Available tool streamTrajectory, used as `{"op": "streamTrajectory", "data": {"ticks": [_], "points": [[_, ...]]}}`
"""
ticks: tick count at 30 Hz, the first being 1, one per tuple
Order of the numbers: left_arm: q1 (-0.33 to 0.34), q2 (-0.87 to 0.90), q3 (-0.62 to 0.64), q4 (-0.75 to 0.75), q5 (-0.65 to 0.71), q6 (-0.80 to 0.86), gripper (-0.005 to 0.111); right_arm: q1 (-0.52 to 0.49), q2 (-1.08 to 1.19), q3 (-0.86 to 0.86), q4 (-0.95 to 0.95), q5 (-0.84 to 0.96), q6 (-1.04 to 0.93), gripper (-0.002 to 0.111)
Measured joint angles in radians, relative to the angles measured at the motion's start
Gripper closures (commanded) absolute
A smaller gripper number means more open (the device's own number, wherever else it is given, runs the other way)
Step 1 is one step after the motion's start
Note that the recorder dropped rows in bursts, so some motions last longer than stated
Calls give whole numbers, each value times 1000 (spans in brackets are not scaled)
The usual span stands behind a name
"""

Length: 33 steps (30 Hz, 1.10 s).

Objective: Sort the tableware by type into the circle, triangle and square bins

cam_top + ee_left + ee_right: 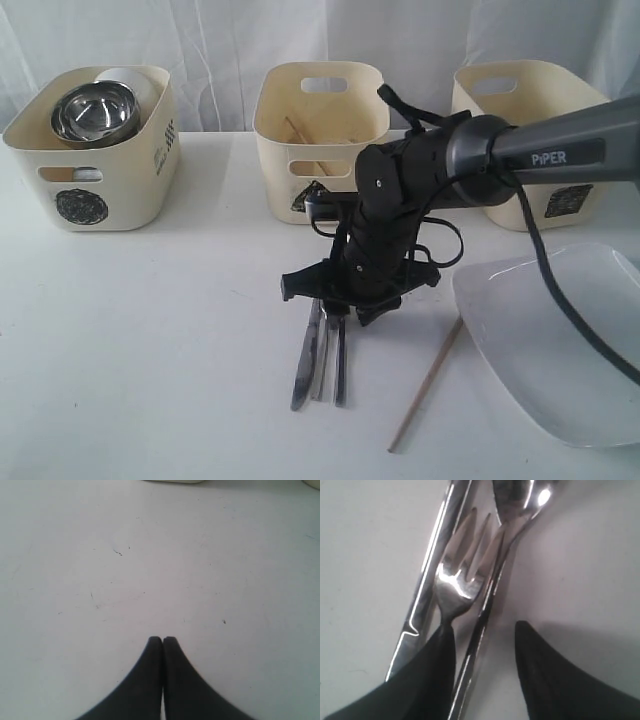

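A steel knife (pixel 303 375), fork (pixel 320 372) and spoon (pixel 341 370) lie side by side on the table. My right gripper (pixel 335 318) hangs open directly over their far parts. In the right wrist view the spoon's handle (pixel 479 630) runs between the two fingers, one finger covers the fork's (pixel 462 575) handle, and the knife (pixel 425 585) lies just outside it. A wooden chopstick (pixel 425 385) lies beside the large white plate (pixel 560 350). The steel bowl (pixel 95 112) and white bowl (pixel 135 82) sit in the left bin (pixel 110 190). My left gripper (pixel 163 639) is shut and empty over bare table. No mugs show.
The middle bin (pixel 275 150) holds a wooden stick (pixel 318 166). The right bin (pixel 480 100) stands behind my right arm, which crosses in front of it. The plate overhangs the frame's right edge.
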Motion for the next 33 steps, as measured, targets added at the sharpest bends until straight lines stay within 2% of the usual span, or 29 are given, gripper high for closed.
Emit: {"op": "streamTrajectory", "data": {"ticks": [4,11,19,24,29,33], "points": [[0,0,0,0,0,0,107,0,11,-4,-20,6,0,74],[0,0,0,0,0,0,107,-2,23,-10,-34,-11,0,108],[0,0,0,0,0,0,107,-2,27,-15,-36,-45,0,108],[0,0,0,0,0,0,107,-2,18,-46,-36,37,-52,108],[0,0,0,0,0,0,107,-2,-76,-132,-16,120,-159,108],[0,0,0,0,0,0,107,-12,-160,-225,59,76,-240,108]]}}
